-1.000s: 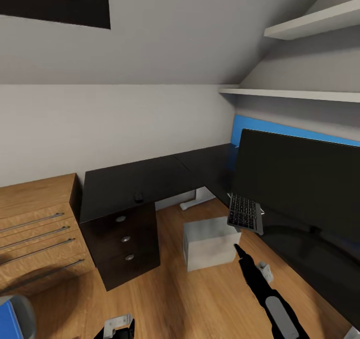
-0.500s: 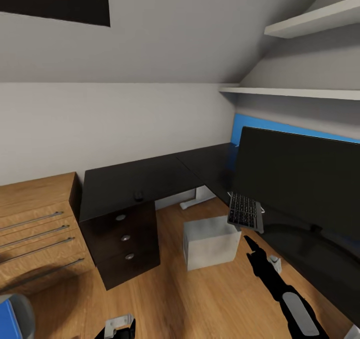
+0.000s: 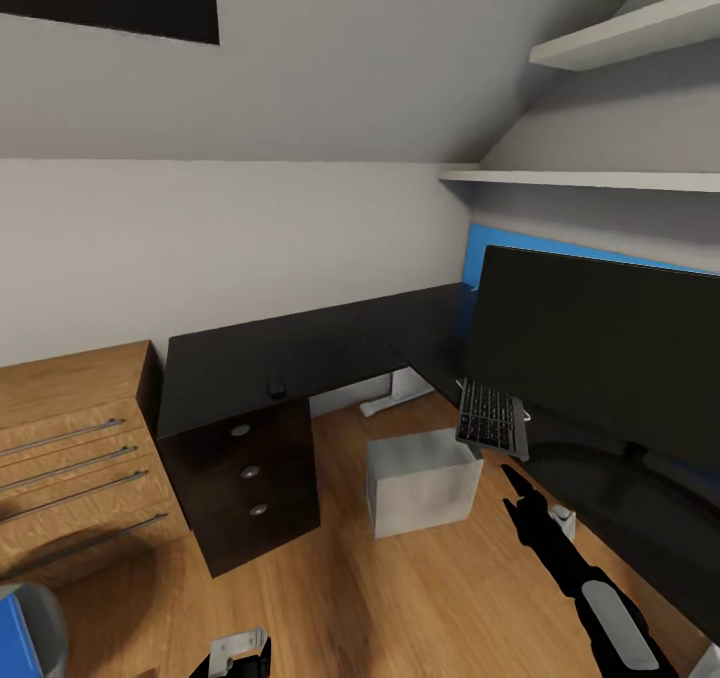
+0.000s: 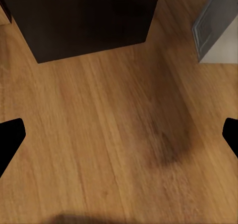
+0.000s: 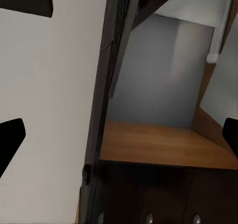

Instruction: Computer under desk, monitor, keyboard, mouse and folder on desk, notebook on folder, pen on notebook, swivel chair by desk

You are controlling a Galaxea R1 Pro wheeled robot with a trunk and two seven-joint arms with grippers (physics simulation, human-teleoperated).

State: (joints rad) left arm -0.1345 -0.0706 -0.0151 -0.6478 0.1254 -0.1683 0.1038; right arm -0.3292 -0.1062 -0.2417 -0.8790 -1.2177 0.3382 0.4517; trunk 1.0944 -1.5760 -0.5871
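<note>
A wooden floor [image 3: 330, 578] lies open between the light wooden drawer cabinet [image 3: 75, 458] at left and the long black L-shaped desk [image 3: 300, 353] with white legs. The slim grey keyboard [image 3: 490, 418] overhangs the desk's near edge beside the wide black monitor [image 3: 600, 348]; the small black mouse [image 3: 275, 389] sits far left. The light grey computer tower [image 3: 420, 481] stands on the floor. The right arm [image 3: 575, 578] reaches toward the keyboard, jaws apart. The left gripper [image 4: 119, 140] hangs over bare floor, jaws apart.

Kbd [image 3: 491, 419] overhangs black desk [image 3: 290, 358] edge by wide monitor [image 3: 600, 348]; mouse [image 3: 275, 389] on desk, grey computer [image 3: 420, 483] on floor.
</note>
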